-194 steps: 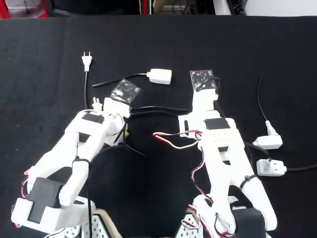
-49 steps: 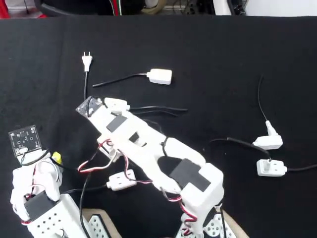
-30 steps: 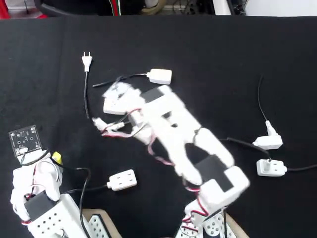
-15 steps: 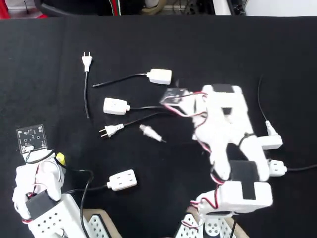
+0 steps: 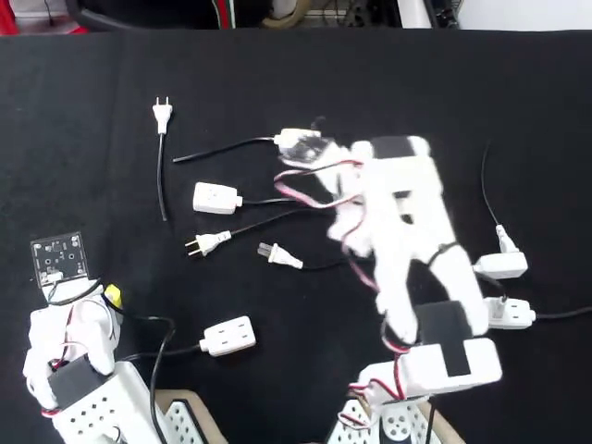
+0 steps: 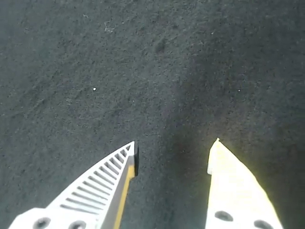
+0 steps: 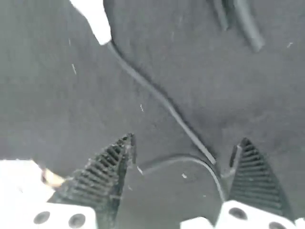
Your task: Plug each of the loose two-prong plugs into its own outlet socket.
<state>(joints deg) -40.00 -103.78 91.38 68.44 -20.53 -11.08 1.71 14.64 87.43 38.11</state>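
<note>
right gripper (image 7: 187,140): spread, empty, above thin black cord (image 7: 157,98)
left gripper (image 6: 174,142): spread, empty, over black cloth table (image 6: 143,57)

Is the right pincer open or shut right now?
Open. In the right wrist view the right pincer has its fingers wide apart; a thin black cable runs between them, not gripped.

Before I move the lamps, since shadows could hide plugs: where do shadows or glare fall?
Left wrist view: a soft dark band crosses the cloth at the left end effector. Right wrist view: the cable is evenly lit by the right end effector. High view: no glare; the loose plug casts no clear shadow.
</note>
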